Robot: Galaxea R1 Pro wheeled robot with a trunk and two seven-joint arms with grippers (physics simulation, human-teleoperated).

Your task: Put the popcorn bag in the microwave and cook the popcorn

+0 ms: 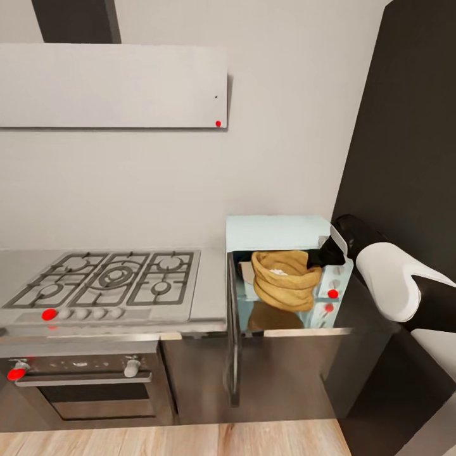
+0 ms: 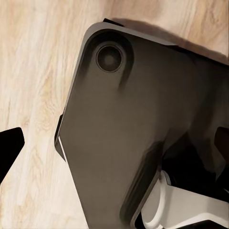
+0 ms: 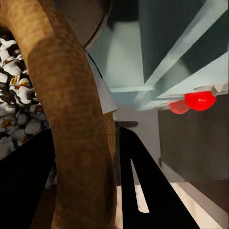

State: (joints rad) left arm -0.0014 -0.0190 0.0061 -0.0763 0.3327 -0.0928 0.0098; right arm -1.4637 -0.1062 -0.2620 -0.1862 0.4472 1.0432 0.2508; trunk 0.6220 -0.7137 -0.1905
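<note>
The pale-blue microwave [image 1: 278, 231] stands on the countertop [image 1: 316, 330] with its dark glass door [image 1: 233, 329] swung open to the left. The tan popcorn bag [image 1: 285, 282] sits in the open cavity, with whitish popcorn [image 1: 277, 272] showing inside it. My right gripper [image 1: 329, 252] is at the bag's right rim. In the right wrist view, the thick rolled rim [image 3: 76, 119] runs between the two black fingers of the right gripper [image 3: 86, 191], which is shut on it, and popcorn [image 3: 16, 109] lies beside it. My left gripper [image 2: 114, 148] hangs open over the floor.
A steel gas hob [image 1: 114, 278] and a built-in oven [image 1: 88, 380] sit left of the microwave. A tall dark cabinet [image 1: 411, 126] rises at the right and a grey hood [image 1: 114, 85] hangs above. The robot's dark base [image 2: 124, 133] stands on the wood floor [image 2: 33, 71].
</note>
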